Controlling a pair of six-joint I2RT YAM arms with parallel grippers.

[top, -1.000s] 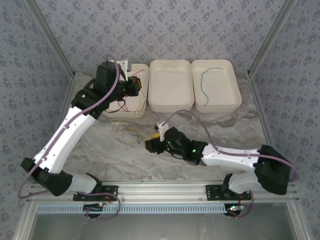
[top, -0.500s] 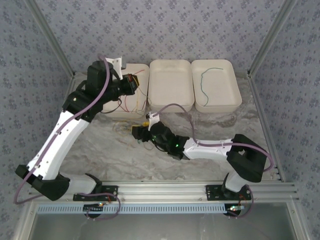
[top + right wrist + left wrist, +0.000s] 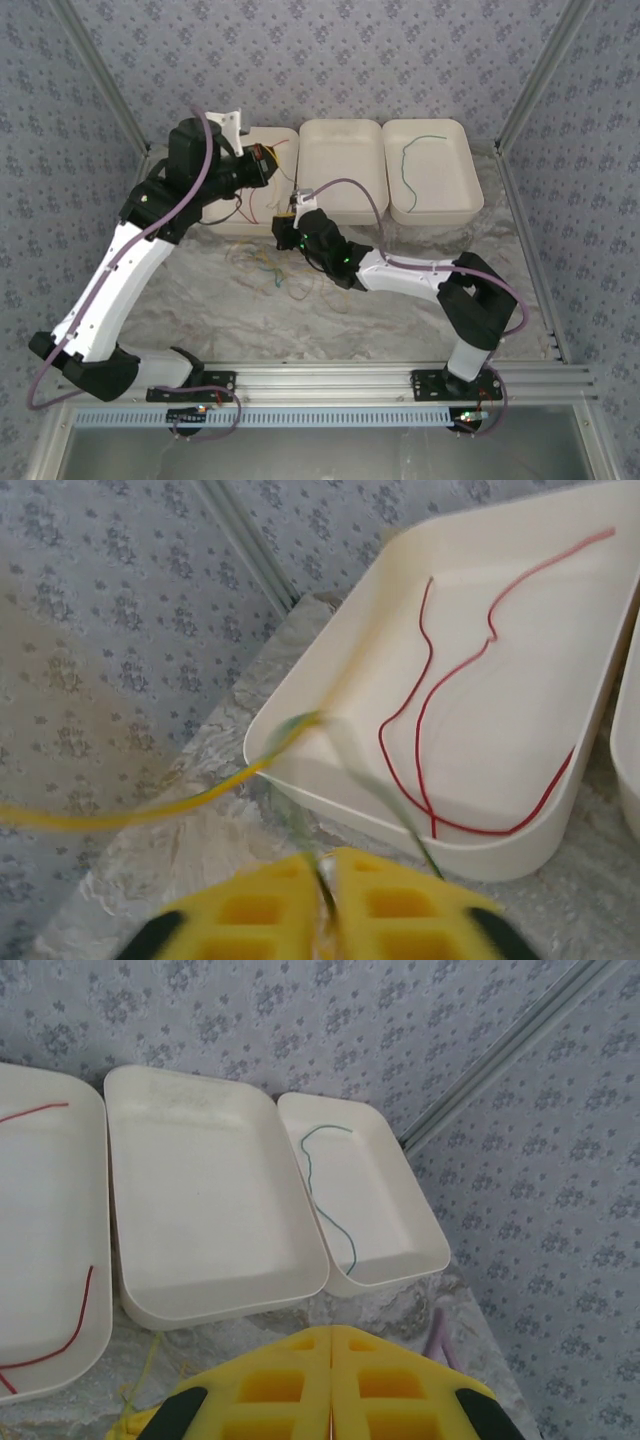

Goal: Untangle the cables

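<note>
Right gripper (image 3: 327, 900): clamped on yellow and green cables (image 3: 215, 785), near left tray (image 3: 530, 630). Left gripper (image 3: 331, 1390): fingers pressed together. Red cables (image 3: 455, 673): in left tray. Green cable (image 3: 316, 1196): in right tray (image 3: 400, 1220). Tangle (image 3: 265, 262): on table (image 3: 200, 300).

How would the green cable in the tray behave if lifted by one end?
Probably floppy: the green cable lies in loose curves in its white tray. Likely light, since it looks thread-thin, so it should dangle rather than hold shape.

Red cables (image 3: 420, 715), grn cable (image 3: 318, 1198), yel cable (image 3: 200, 795); wht trays (image 3: 215, 1298); walls (image 3: 350, 50) grey floral; tbl (image 3: 380, 325) marbled.
</note>
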